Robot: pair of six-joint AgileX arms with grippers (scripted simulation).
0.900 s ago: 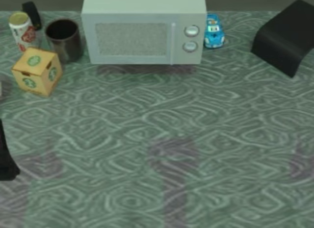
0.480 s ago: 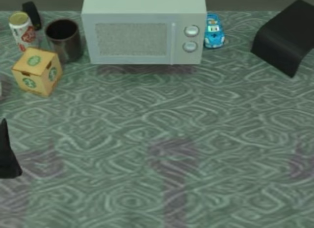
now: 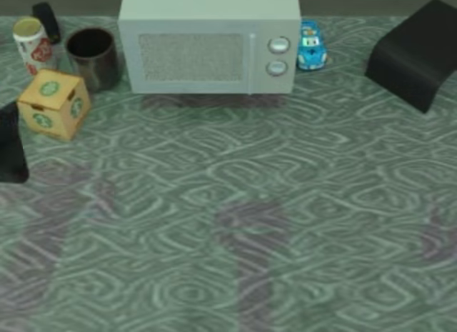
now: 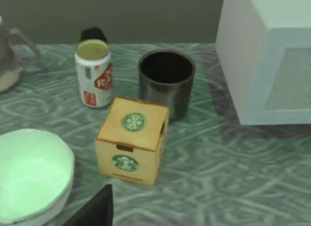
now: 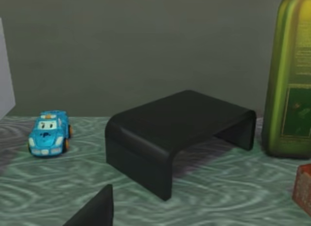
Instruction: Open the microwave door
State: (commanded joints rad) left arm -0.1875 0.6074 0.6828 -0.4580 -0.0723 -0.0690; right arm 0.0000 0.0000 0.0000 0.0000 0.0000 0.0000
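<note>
The pale white-grey microwave [image 3: 208, 39] stands at the far middle of the table, and its side wall shows in the left wrist view [image 4: 272, 56]. The microwave door [image 3: 189, 57], with its speckled mesh window, lies flat and closed; the slim handle [image 3: 251, 61] runs beside the knob panel. My left gripper [image 3: 11, 143] hangs at the table's left edge, well left of the door and touching nothing. One of its fingers [image 4: 97, 211] shows far off to one side, so the jaws stand open. My right gripper is out of the top view; one of its fingers [image 5: 95, 211] shows, likewise spread, holding nothing.
Left of the microwave sit a wooden logo box [image 3: 54, 103], a dark cup [image 3: 93, 55] and a can [image 3: 32, 45]. A pale green bowl [image 4: 29, 175] lies close to my left gripper. At the right are a blue toy car [image 3: 311, 45], a black stand [image 3: 418, 53] and a green bottle [image 5: 290, 75].
My left gripper has travelled along the left edge toward the far side of the table, ending beside the wooden box. The microwave door has not moved.
</note>
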